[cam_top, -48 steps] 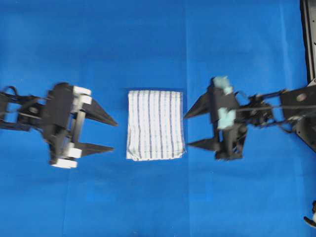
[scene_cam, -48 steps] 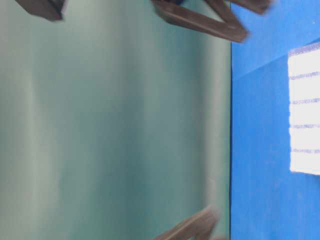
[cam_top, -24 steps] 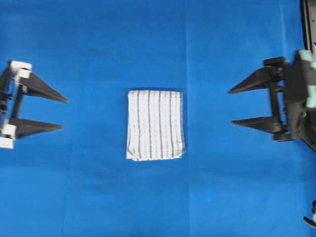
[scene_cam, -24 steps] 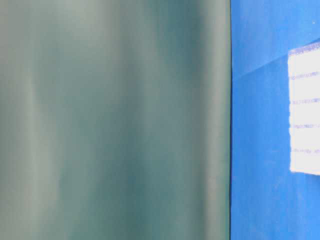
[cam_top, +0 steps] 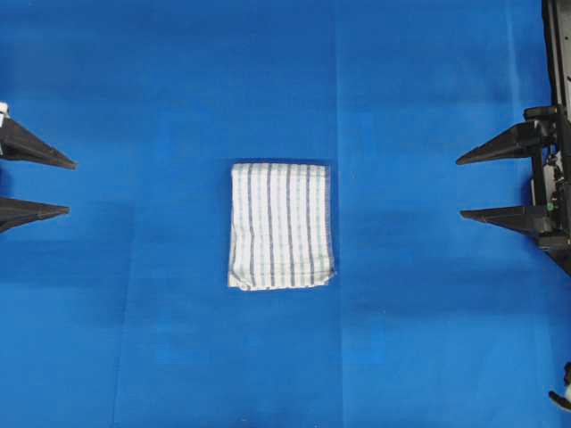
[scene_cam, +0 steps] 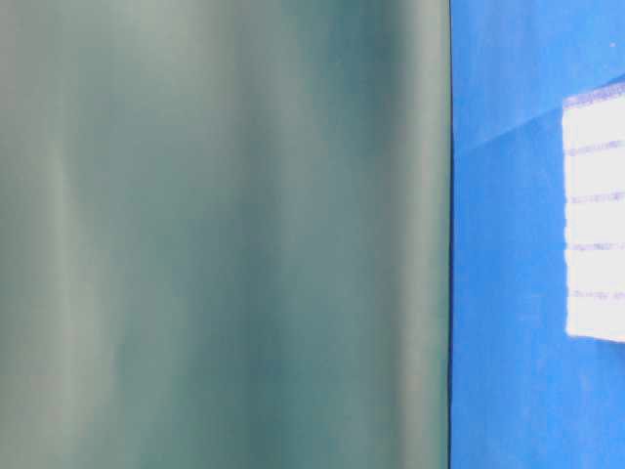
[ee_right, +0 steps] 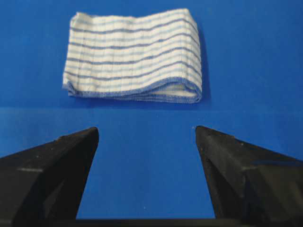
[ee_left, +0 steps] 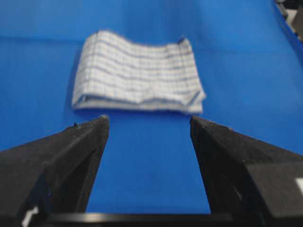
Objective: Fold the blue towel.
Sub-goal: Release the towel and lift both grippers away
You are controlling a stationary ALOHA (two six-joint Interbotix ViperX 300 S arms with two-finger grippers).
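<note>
The blue towel (cam_top: 282, 226), white with thin blue stripes, lies folded into a small rectangle at the middle of the blue sheet. It also shows in the left wrist view (ee_left: 138, 73), the right wrist view (ee_right: 133, 56) and at the right edge of the table-level view (scene_cam: 596, 210). My left gripper (cam_top: 70, 187) is open and empty at the far left edge, well clear of the towel. My right gripper (cam_top: 460, 187) is open and empty at the far right. In both wrist views the fingers (ee_left: 75, 151) (ee_right: 236, 165) stand wide apart over bare sheet.
The plain blue sheet (cam_top: 178, 357) covers the whole table. A black frame (cam_top: 558, 53) runs along the right edge, with a small dark part (cam_top: 562, 397) at the lower right. A green backdrop (scene_cam: 225, 234) fills most of the table-level view.
Both arms have drawn back from beside the towel to the outer edges, left arm leftward and right arm rightward. The grippers stay open. The towel has not moved.
</note>
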